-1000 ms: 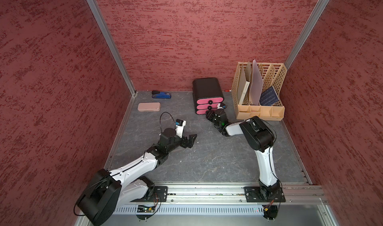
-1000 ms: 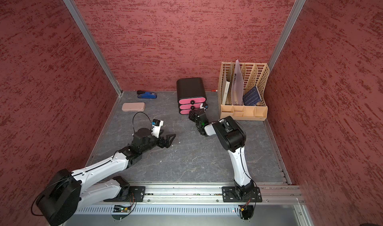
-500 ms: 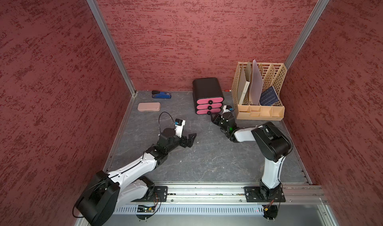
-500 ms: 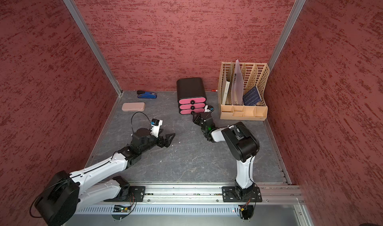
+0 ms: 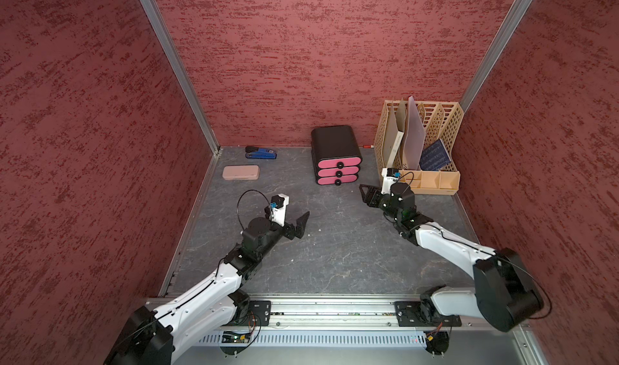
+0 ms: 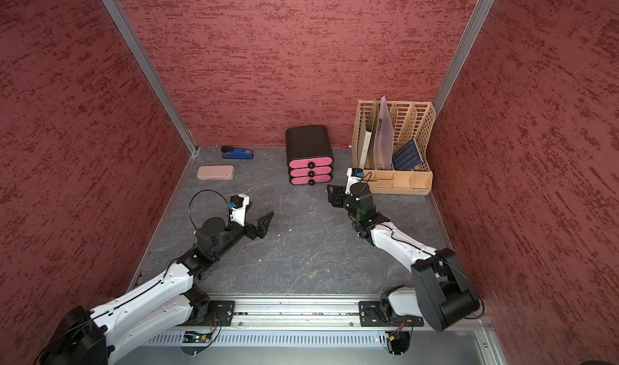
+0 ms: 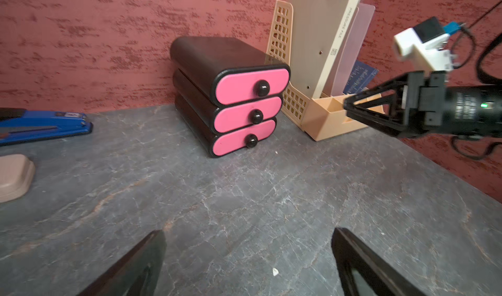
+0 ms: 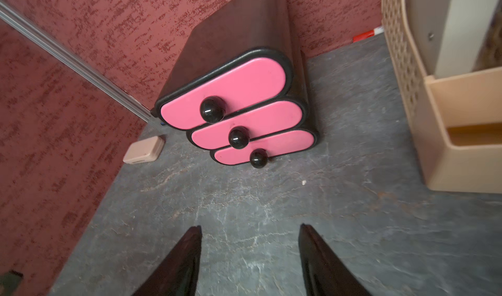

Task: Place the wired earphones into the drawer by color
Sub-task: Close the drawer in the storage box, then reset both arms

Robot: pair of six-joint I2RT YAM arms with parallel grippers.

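Note:
The drawer [image 5: 336, 159] is a black unit with three pink fronts and black knobs, and all three fronts look shut in both top views [image 6: 310, 160] and in both wrist views [image 7: 239, 96] [image 8: 236, 102]. The wired earphones are out of view in every frame. My left gripper [image 5: 296, 224] [image 7: 248, 230] hangs open over bare table, well in front and to the left of the drawer. My right gripper [image 5: 368, 196] [image 8: 250, 226] is open and empty, just right of the drawer's front, with its tips pointing toward it.
A tan file organizer [image 5: 422, 145] with folders stands right of the drawer, close behind my right wrist. A blue stapler [image 5: 261, 153] and a pink case [image 5: 241, 172] lie at the back left. Red walls close in three sides.
My right gripper has pulled back from the drawer's lowest front toward the right and its jaws have spread wider; its elbow has swung out right. The left arm has risen and drawn back a little to the left.

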